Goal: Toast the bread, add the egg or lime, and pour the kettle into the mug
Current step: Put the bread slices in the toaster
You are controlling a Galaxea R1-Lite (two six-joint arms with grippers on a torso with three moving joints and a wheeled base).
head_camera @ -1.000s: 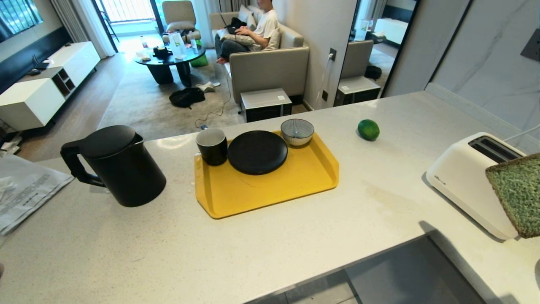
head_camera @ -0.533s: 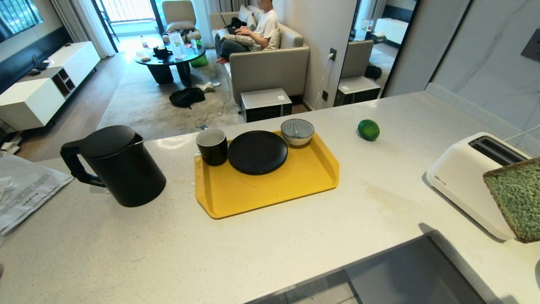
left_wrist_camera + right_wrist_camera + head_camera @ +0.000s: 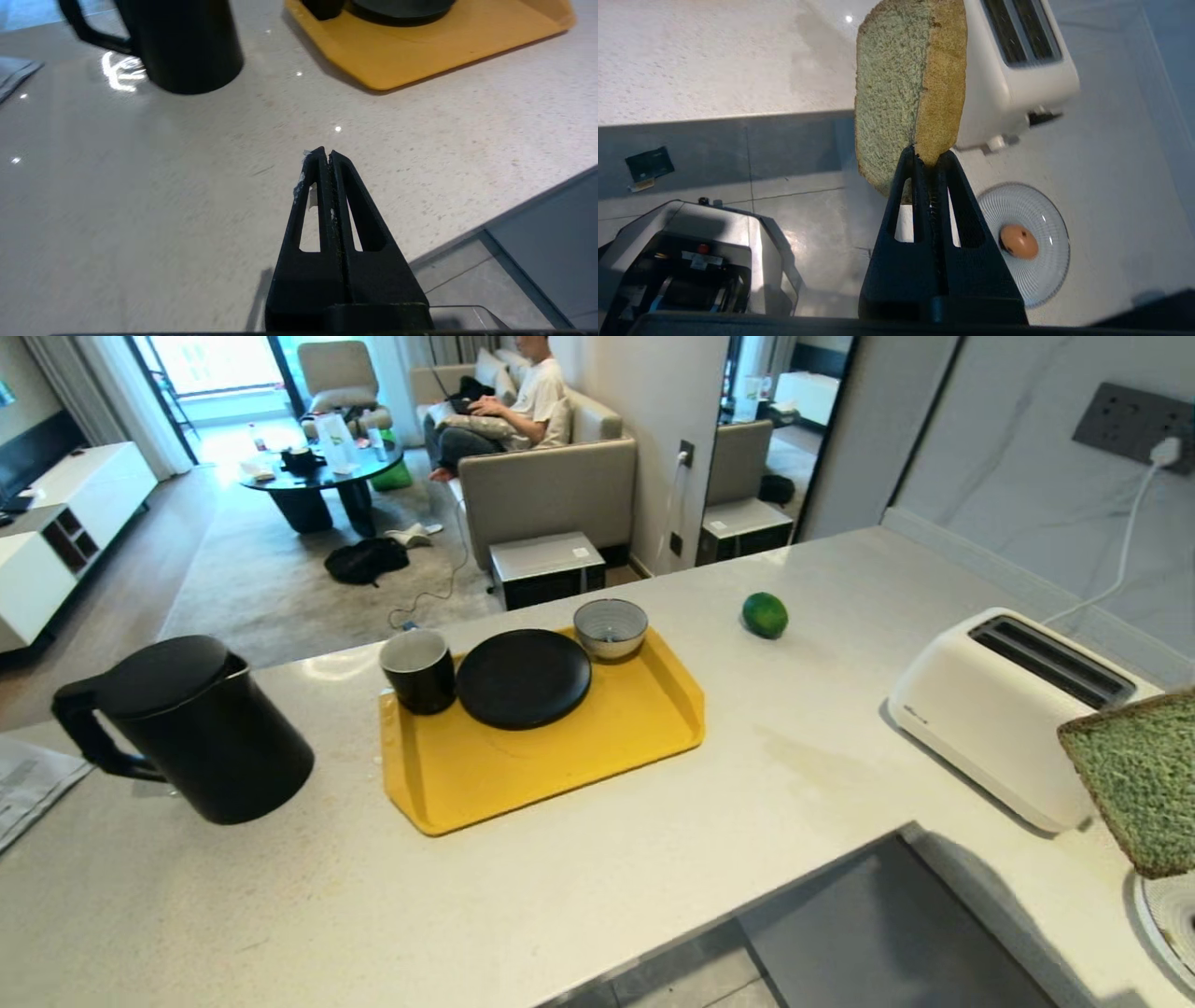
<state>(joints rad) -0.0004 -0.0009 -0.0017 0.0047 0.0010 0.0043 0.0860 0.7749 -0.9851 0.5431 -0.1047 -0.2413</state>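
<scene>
- Whole head view has shifted since a second ago: kettle, tray and lime all slide left together, the wall socket comes into view far right. That's the camera turning toward the toaster, not the things moving.
- Your right gripper is clamped on the bread, pinching the crust edge; slice hangs upright in the air, near-right of the toaster, not over the slots yet.
- Against the toaster the bread has barely moved; toaster now sits fuller in the head view, both slots showing.
- Meaning: you're lining up for the insert. Toast step not done, nothing in the slots.
- Your left gripper hangs over bare counter near the front edge, fingers pressed together, holding nothing. Parked.
- Kettle stands far left on the counter, lid on, untouched.
- Mug stands on the yellow tray, left of the black plate; striped bowl at the tray's far right corner.
- Lime lies alone on the counter, far side, between tray and toaster.
- Egg lies on a clear ribbed plate, on the counter close beside the toaster's lever end.
- Person sits on the sofa far back, not involved.
- Next, likely: carry the slice over a slot, edge down.
</scene>
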